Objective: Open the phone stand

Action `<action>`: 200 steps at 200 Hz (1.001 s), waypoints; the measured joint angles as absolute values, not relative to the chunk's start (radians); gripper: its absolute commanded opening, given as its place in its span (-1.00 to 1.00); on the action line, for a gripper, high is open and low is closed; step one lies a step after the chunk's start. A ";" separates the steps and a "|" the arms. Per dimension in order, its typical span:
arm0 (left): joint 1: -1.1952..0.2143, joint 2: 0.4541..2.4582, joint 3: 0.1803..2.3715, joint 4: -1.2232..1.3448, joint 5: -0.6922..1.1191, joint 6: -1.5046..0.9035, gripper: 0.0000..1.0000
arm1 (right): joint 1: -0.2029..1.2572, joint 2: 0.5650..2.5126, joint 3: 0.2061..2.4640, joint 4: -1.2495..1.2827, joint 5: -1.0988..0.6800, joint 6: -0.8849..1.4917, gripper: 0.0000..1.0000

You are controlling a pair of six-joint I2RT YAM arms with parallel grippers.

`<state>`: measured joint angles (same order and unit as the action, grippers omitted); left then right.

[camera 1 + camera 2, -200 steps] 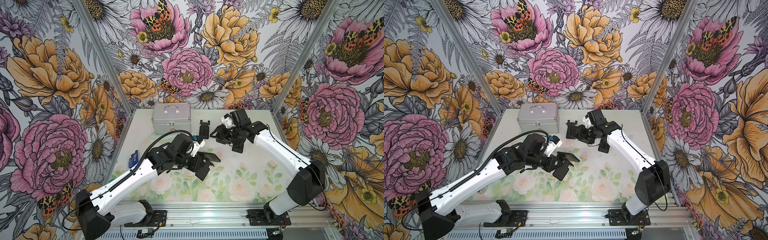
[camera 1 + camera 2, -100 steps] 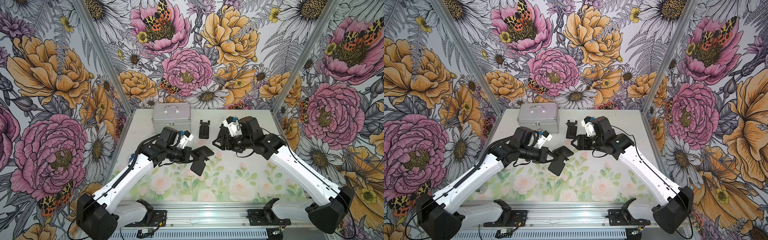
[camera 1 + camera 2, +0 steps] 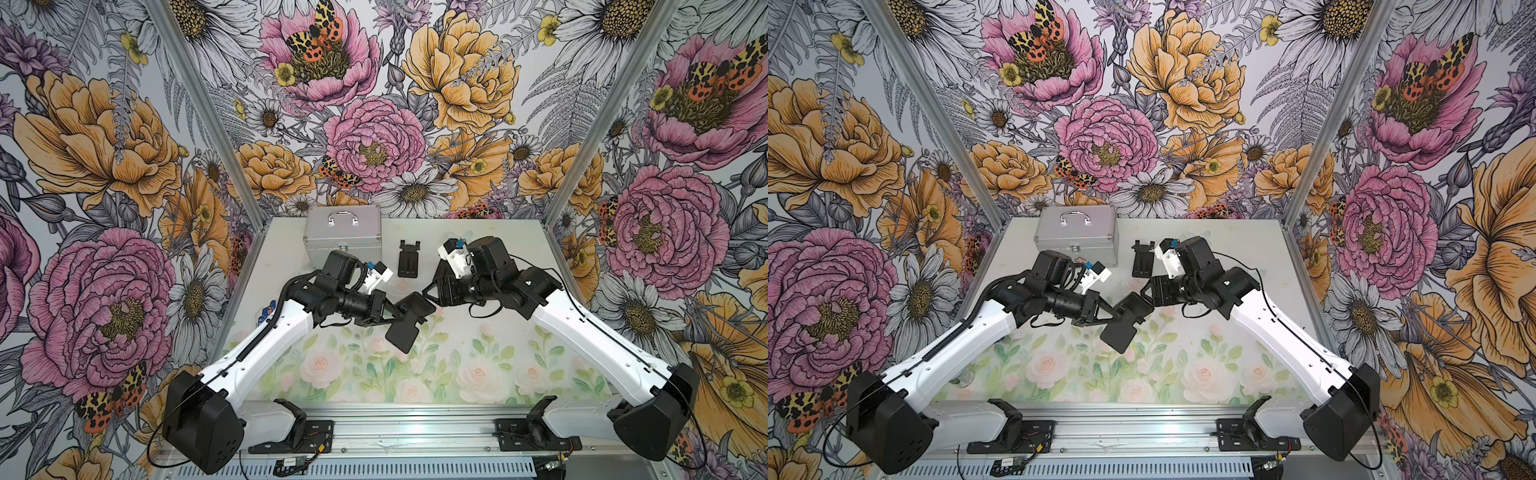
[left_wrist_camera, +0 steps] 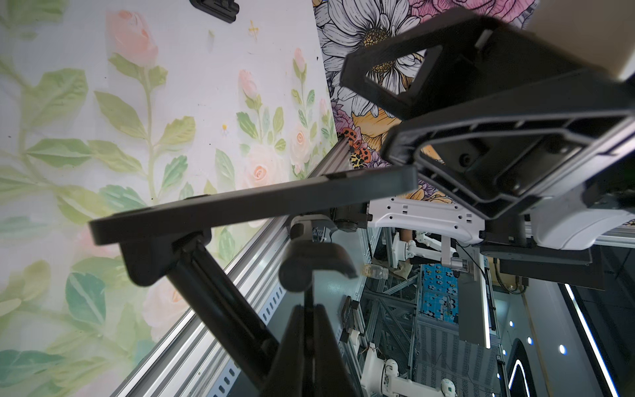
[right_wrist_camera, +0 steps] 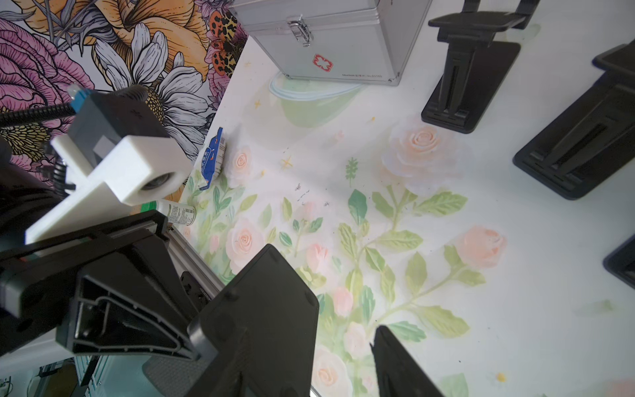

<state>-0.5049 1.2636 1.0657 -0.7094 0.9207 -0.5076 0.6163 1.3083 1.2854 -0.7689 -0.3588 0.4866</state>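
Over the rose-printed worktop [image 3: 498, 365], our left claw [image 3: 390, 316] clamps the phone stand [image 3: 405, 332], its upper edge just beside our parted right claw [image 3: 428, 291].

We've got the black phone stand [image 3: 409, 320] up off the table [image 3: 519, 232], out in front of the silver case [image 3: 343, 237]. It's tilted, its flat plate and hinged arm splayed partway apart. A second stand [image 3: 408, 259], also black, stands unfolded just beside that case.
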 measured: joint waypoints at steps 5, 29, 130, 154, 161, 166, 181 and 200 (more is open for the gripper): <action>-0.503 1.264 1.066 -0.710 0.925 -0.511 -1.00 | 0.618 1.308 1.285 -0.769 -0.359 0.486 0.15; -0.500 1.264 1.066 -0.711 0.940 -0.519 -1.00 | 0.625 1.312 1.285 -0.766 -0.357 0.482 0.08; -0.459 1.272 1.049 -0.712 0.976 -0.525 -1.00 | 0.659 1.307 1.285 -0.758 -0.295 0.477 0.03; -0.434 1.288 1.039 -0.691 0.979 -0.525 -1.00 | 0.675 1.291 1.285 -0.766 -0.300 0.477 0.04; -0.428 1.292 1.038 -0.685 0.981 -0.525 -1.00 | 0.678 1.284 1.285 -0.768 -0.302 0.477 0.05; -0.424 1.295 1.038 -0.682 0.981 -0.525 -1.00 | 0.681 1.281 1.285 -0.769 -0.307 0.477 0.05; -0.416 1.299 1.037 -0.671 0.983 -0.525 -1.00 | 0.687 1.276 1.285 -0.770 -0.321 0.477 0.06; -0.414 1.299 1.037 -0.662 0.989 -0.525 -1.00 | 0.700 1.281 1.285 -0.771 -0.326 0.477 0.07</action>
<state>-0.4137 1.2995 1.0374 -0.6624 0.9890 -0.5247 0.7002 1.2812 1.2854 -0.7708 -0.3264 0.4767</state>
